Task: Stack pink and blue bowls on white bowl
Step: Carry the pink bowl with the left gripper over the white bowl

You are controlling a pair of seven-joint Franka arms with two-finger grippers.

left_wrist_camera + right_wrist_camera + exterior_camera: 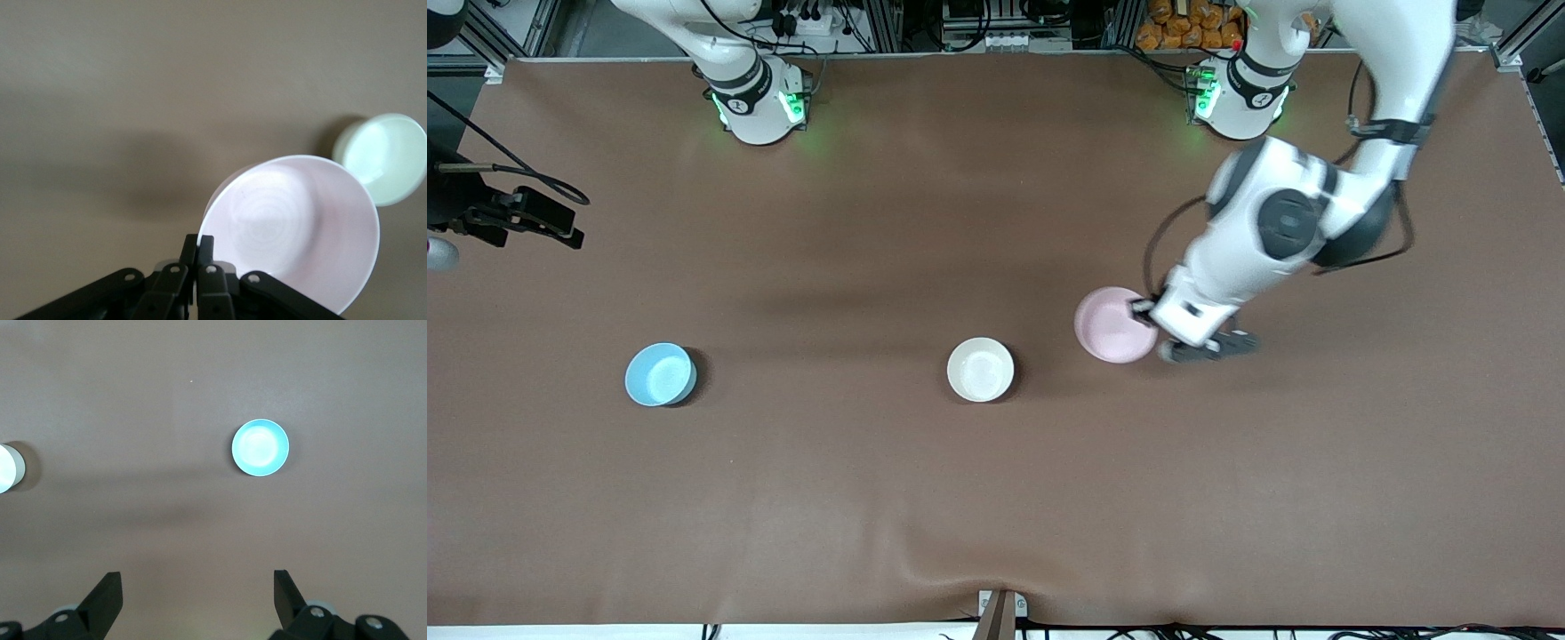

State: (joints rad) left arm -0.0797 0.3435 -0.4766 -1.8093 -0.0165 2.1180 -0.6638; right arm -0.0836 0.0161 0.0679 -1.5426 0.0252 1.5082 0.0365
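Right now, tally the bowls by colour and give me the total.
Pink bowl: 1, its rim pinched in the shut left gripper
White bowl: 1, on the table
Blue bowl: 1, on the table toward the right arm's end
Total: 3 bowls

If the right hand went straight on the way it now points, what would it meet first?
Probably bare table: the open right hand points down at the brown surface. The blue bowl sits past that line, though depth is unclear.
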